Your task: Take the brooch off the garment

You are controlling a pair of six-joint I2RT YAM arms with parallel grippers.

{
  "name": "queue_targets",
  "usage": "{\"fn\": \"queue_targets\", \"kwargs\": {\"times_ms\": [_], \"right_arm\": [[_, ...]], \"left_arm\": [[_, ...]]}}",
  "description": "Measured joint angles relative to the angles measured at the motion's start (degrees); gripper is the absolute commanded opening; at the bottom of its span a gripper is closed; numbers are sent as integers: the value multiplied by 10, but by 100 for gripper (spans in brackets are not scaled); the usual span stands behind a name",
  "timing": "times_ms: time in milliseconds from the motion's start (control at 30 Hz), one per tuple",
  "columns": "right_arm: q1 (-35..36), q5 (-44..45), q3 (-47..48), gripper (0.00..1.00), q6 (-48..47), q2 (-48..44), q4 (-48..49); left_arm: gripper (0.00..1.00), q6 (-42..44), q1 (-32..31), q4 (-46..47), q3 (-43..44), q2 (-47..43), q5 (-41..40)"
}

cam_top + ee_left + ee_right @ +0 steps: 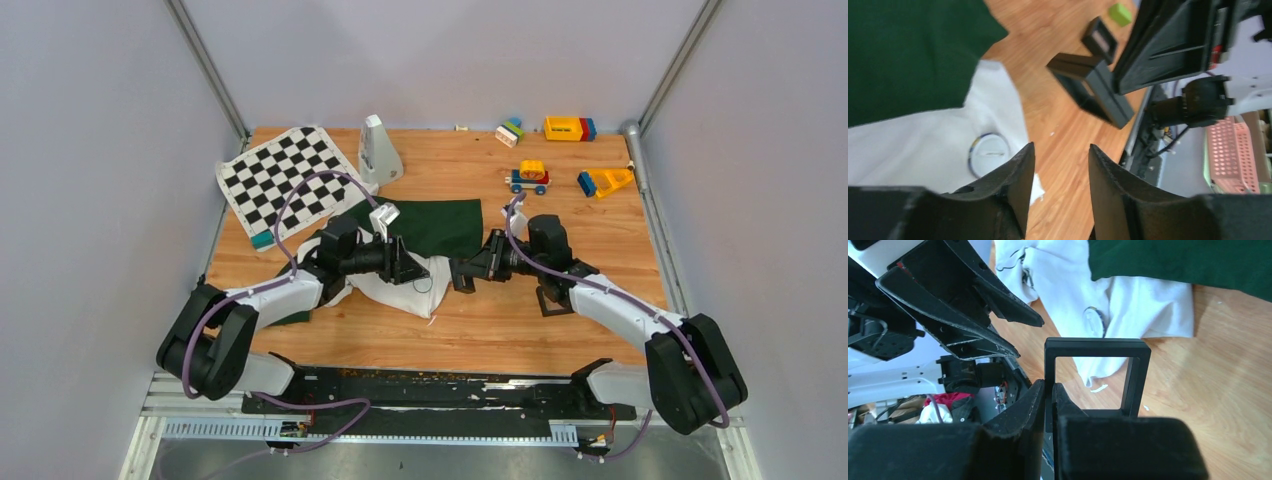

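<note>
Here, the right pincer point(1050, 395) is pinched narrow on one side bar of a black square frame point(1098, 346) and holds it out ahead of its fingers, clear of the table point(500, 335). I judge the frame is kept lifted and close so that it is ready to receive the pin. Its middle is see-through: cloth and wood show through it and nothing sits inside.

The left pincer point(1060, 185) is parted a moderate way with nothing between its fingers point(1015, 185), low over the edge of the cloth. It probably stands so in order to close on the pin.

What I take for the brooch point(989, 154) is a small round piece, pale-faced with a darker rim. It lies flat on the white part of the garment point(923, 130), at about five o'clock from the left fingertips and just beside them, so it is not yet removed. In the right wrist view it sits at one o'clock, beyond the frame's top bar.

The garment is bunched between the arms, its dark green part toward twelve o'clock. A chequered mat point(285, 180) lies well apart at ten o'clock.
</note>
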Motion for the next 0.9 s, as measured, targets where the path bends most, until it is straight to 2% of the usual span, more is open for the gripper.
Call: {"fn": "queue_targets", "kwargs": {"times_ms": [67,300,433,567,667,800,833,900], "right_arm": [[2,-12,-10,0,18,-3,29],[27,-43,-22,0,57,-5,116],[40,-50,-22,0,67,-5,142],[49,-53,-22,0,72,-4,151],[53,-54,-22,0,73,-2,156],[57,-55,-22,0,76,4,161],[58,-54,-22,0,75,4,161],[58,-53,-22,0,74,4,159]], "left_arm": [[40,-24,0,50,-10,-3,28],[46,-135,0,226,-36,35,111],[46,-178,0,289,-42,46,132],[42,-205,0,332,-42,50,145],[34,-221,0,358,-42,59,152],[14,-238,2,381,-42,78,157],[6,-244,3,387,-43,82,159],[0,-258,6,404,-44,90,164]]}}
